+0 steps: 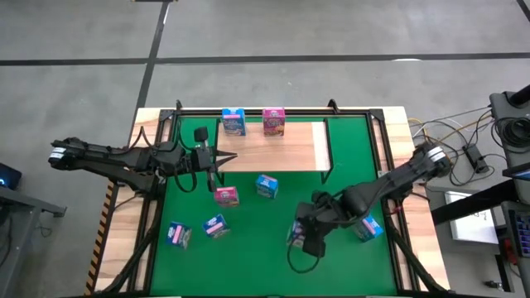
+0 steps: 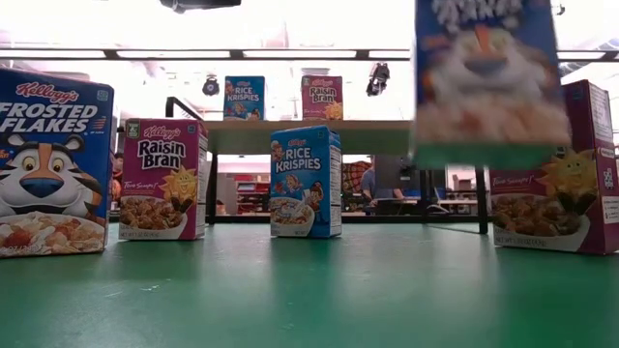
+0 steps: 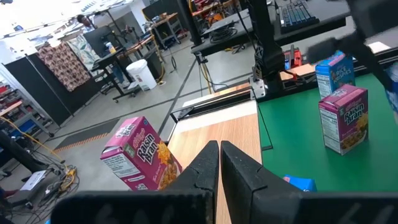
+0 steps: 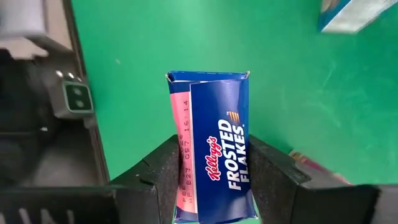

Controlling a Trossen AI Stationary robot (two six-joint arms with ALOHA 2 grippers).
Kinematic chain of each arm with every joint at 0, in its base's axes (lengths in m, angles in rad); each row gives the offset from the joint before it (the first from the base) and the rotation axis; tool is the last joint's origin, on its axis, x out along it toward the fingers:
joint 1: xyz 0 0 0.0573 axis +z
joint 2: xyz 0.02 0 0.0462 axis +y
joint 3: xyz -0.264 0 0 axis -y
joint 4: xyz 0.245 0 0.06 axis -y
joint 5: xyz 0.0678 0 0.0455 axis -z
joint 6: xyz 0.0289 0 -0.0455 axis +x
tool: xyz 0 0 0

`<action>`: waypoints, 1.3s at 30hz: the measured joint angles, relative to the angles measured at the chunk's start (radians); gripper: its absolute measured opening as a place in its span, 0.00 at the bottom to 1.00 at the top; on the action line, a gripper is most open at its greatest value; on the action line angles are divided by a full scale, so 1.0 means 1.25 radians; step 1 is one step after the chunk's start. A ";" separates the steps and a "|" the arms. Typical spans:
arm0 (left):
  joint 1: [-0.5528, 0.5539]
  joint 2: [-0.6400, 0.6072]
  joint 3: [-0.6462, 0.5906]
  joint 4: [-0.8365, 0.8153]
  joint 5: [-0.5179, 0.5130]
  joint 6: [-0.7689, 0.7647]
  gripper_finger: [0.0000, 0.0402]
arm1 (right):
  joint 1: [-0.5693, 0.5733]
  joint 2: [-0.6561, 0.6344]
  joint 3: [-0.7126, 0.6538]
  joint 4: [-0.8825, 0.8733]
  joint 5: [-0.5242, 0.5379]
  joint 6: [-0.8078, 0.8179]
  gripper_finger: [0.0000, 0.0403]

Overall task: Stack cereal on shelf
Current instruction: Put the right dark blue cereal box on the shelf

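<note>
The shelf (image 1: 273, 147) lies at the table's far middle, with a light blue cereal box (image 1: 233, 122) and a pink one (image 1: 274, 121) standing on it. Several more boxes stand on the green mat (image 1: 248, 257). My right gripper (image 1: 301, 237) is near the mat's front right, shut on a dark blue Frosted Flakes box (image 4: 214, 149). That box hangs above the mat in the low view (image 2: 488, 77). My left gripper (image 3: 219, 163) is shut on nothing at the shelf's left end, in front of the light blue box. My right gripper pinches the dark blue box between its two fingers (image 4: 158, 171), one on each of two opposite faces just below the box's flapped top end (image 4: 211, 112). The fingers slant down from above. The box hangs below them, upright and clear of the mat.
On the mat stand a pink box (image 1: 226, 195), a light blue box (image 1: 267, 186), two boxes at the near left (image 1: 178, 235) (image 1: 216, 225) and one at the right (image 1: 368, 228). The shelf's black frame (image 1: 331, 157) edges the board. Cables lie off the table's right.
</note>
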 joint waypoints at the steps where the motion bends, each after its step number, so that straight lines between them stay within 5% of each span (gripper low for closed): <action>1: 0.000 0.000 0.000 0.000 0.000 0.000 0.00 | -0.008 -0.014 0.000 0.001 0.001 -0.014 0.38; 18: 0.000 0.000 0.000 0.014 0.001 -0.003 0.00 | -0.268 -0.140 0.013 0.041 -0.019 -0.355 0.38; 39: 0.000 0.000 0.000 0.007 0.001 -0.012 0.00 | -0.567 0.012 0.458 -0.410 0.044 -0.821 0.38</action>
